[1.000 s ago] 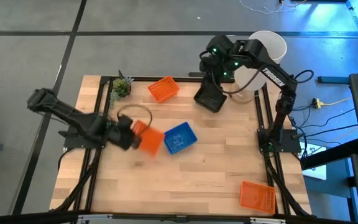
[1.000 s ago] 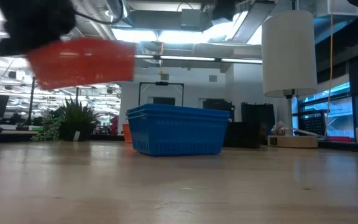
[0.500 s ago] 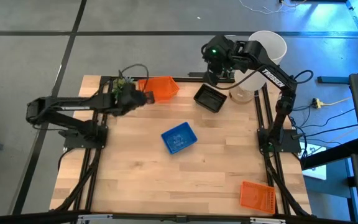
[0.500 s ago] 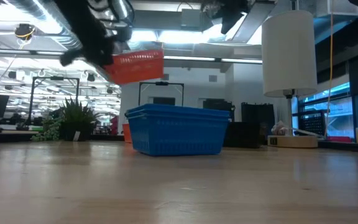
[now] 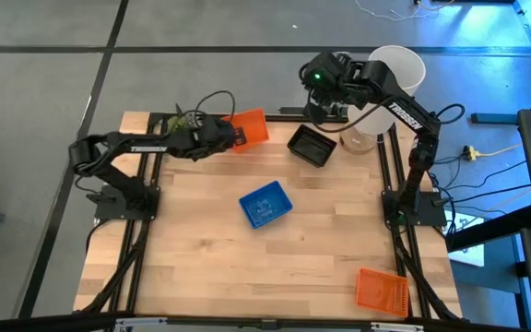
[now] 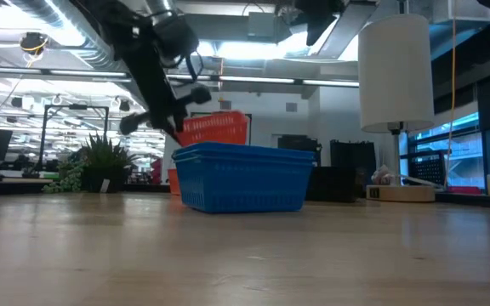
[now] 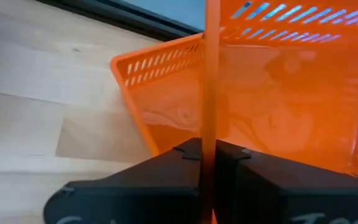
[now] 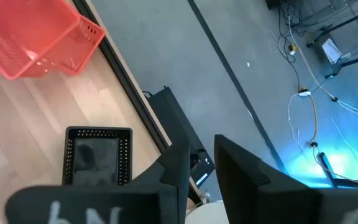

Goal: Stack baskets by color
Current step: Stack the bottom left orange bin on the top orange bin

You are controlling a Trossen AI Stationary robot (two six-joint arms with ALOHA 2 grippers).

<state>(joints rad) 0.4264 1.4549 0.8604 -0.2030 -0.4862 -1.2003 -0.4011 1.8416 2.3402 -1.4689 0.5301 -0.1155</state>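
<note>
My left gripper (image 5: 231,136) hangs over the table's far left, shut on an orange basket (image 5: 253,127), which shows behind the blue one in the low view (image 6: 215,130). A second orange basket (image 7: 142,81) lies on the table right under it; whether the two touch I cannot tell. The blue basket (image 5: 265,204) stands mid-table, its rim doubled in the low view (image 6: 241,177). A black basket (image 5: 312,145) rests at the far right. High above it, my right gripper (image 8: 202,155) is open by a narrow gap, with nothing between its fingers. My left gripper pinches one side wall of the orange basket (image 7: 209,124), which shows edge-on with one finger (image 7: 166,171) on either side of it. The fingers slant down from the table's left. The basket hangs clear of the table, higher than the blue basket's rim.
A third orange basket (image 5: 381,290) lies at the near right corner. A white-shaded lamp stands on the table near the far right corner, and a small green plant (image 5: 181,124) sits at the far left corner. Bare wood lies around the blue basket.
My left gripper has swung from beside the blue basket toward the table's far edge, rolling as it went. It has carried the orange basket to over the second orange one, and lower. My right gripper has turned at its wrist and drawn back toward the far edge.
</note>
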